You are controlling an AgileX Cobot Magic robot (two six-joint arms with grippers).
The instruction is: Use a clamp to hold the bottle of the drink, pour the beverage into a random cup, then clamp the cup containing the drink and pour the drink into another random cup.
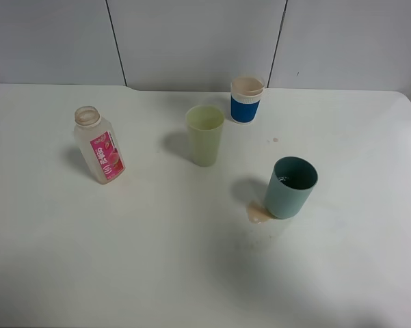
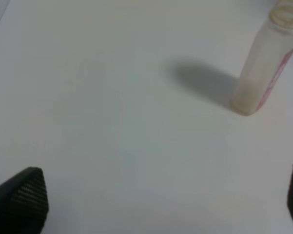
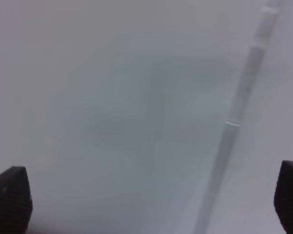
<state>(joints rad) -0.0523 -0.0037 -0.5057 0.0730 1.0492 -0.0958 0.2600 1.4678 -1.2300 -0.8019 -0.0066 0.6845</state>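
Note:
The bottle (image 1: 99, 145), clear with a pink label and no cap, stands at the left of the table and looks empty; the left wrist view also shows the bottle (image 2: 265, 63). The pale yellow-green cup (image 1: 204, 134) stands upright in the middle. The dark teal cup (image 1: 290, 186) stands to the right, with a small pale brown puddle (image 1: 258, 214) at its base. No beverage shows inside either cup from here. Neither arm appears in the exterior view. My left gripper (image 2: 158, 200) is open, well short of the bottle. My right gripper (image 3: 150, 197) is open over a bare white surface.
A blue cup with a white rim (image 1: 246, 100) stands behind the yellow-green cup near the table's far edge. A tiny brown spot (image 1: 275, 140) marks the white table (image 1: 157, 260). Grey wall panels rise behind. A thin seam (image 3: 239, 107) runs across the right wrist view.

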